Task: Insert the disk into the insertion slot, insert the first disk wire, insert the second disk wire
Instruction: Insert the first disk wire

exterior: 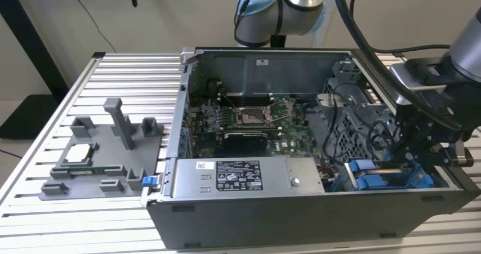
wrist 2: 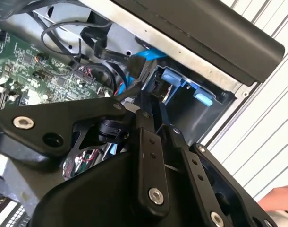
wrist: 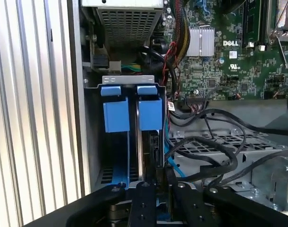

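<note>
Blue latch tabs [wrist: 111,111] are standing side by side at the mouth of the insertion slot [wrist: 130,80], the grey sheet-metal bay in a corner of the open computer case [exterior: 301,220]. In the first wrist view we are seeing the disk [wrist: 148,146] sitting edge-on inside that bay, under one of the tabs, with its dark end facing the camera. A thin blue wire [wrist: 171,158] is running just beside the disk, and black cables [wrist: 215,146] are looping over the perforated cage next to it. The gripper [wrist: 160,177] is hanging inside the case right at the disk's end, at the case's corner toward the exterior view's right. It is clenched, but we cannot tell whether it is grasping something. The green motherboard [exterior: 248,119] is lying in the middle of the case, the labelled grey power-supply box [exterior: 240,178] is sitting near it, and the case is resting on a slatted metal table [exterior: 90,231].
</note>
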Available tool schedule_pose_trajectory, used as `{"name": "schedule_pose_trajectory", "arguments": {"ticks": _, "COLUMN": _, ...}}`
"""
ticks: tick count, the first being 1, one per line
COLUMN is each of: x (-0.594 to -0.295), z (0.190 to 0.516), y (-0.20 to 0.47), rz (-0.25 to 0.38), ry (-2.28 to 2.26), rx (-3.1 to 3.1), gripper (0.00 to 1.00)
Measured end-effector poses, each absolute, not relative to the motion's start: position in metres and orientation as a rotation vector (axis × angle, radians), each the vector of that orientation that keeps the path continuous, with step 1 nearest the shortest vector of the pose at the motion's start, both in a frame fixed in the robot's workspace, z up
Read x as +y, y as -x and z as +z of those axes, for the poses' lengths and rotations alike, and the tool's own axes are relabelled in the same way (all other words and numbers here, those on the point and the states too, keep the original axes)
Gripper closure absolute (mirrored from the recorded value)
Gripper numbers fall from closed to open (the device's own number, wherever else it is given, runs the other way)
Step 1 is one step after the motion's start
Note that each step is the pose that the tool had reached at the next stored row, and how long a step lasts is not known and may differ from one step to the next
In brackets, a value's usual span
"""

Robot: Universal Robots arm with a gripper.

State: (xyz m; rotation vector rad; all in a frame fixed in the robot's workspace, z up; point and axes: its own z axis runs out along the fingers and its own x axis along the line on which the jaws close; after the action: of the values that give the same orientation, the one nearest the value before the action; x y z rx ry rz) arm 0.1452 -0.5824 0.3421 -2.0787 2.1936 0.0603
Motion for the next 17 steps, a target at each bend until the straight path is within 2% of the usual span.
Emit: {"name": "schedule_pose_trajectory", "arguments": {"ticks": 17, "x": -0.5804, "z": 0.3371, "y": -0.1494, "rz": 0.063, "ry": 2.084, "rx": 2.192, "gripper": 1.00}}
